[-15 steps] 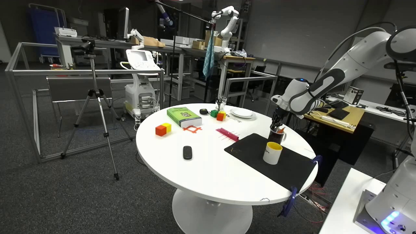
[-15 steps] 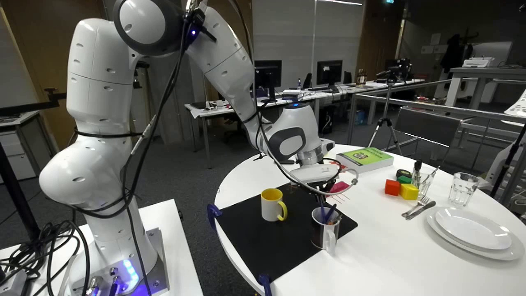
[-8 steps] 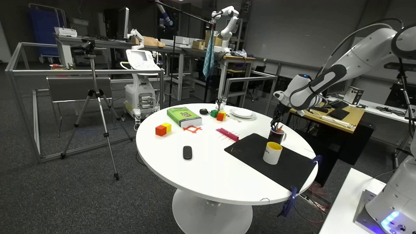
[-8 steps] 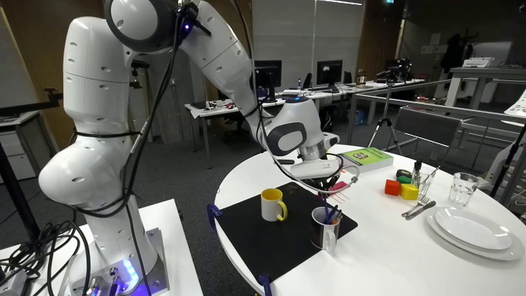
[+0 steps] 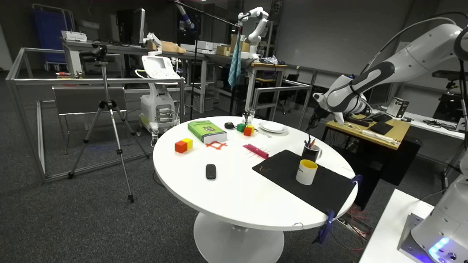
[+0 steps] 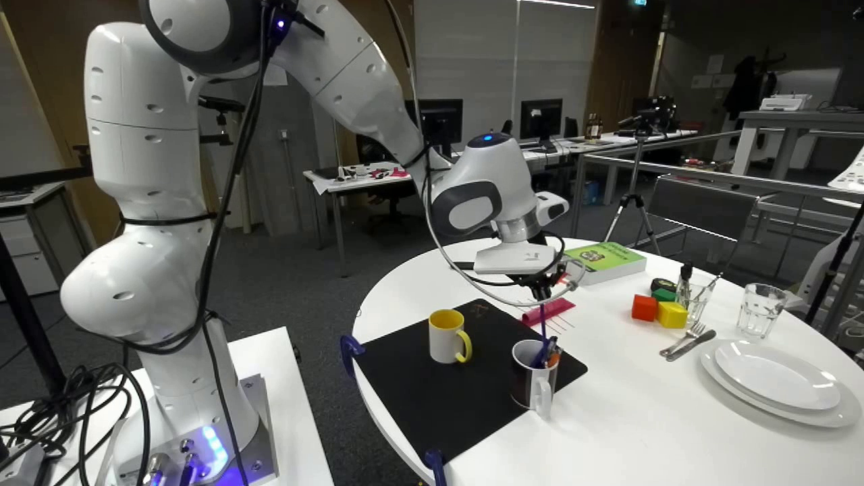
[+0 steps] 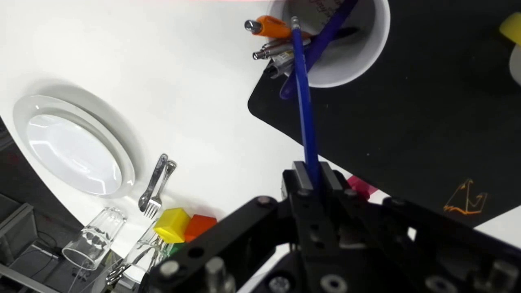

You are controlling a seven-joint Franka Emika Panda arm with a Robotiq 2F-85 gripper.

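Observation:
My gripper (image 7: 312, 175) is shut on a slim blue pencil (image 7: 306, 110). The pencil hangs from the fingertips down towards a mug (image 6: 523, 388) with a dark side and a white handle. Its silver-tipped lower end overlaps the mug's mouth in the wrist view; whether it is still inside, I cannot tell. Other pens stand in that mug, among them an orange pen (image 7: 274, 27) and a purple pen (image 7: 325, 38). In both exterior views the gripper (image 6: 541, 290) hovers above the mug. A white mug with a yellow inside (image 6: 445, 341) stands beside it on a black mat (image 6: 432, 398).
Stacked white plates (image 6: 776, 374), a fork and knife (image 6: 688, 342), glasses (image 6: 761, 310) and coloured cubes (image 6: 644, 308) share the round table. A pink holder (image 6: 550, 310) lies near the mat. Farther off are a green book (image 5: 207, 131) and a black remote (image 5: 211, 171). Blue clamps (image 6: 349, 354) grip the mat's edge.
My gripper has risen away from the pen mug, still closed on the blue pencil. More of the pencil now shows above the rim. Both mugs stay in place.

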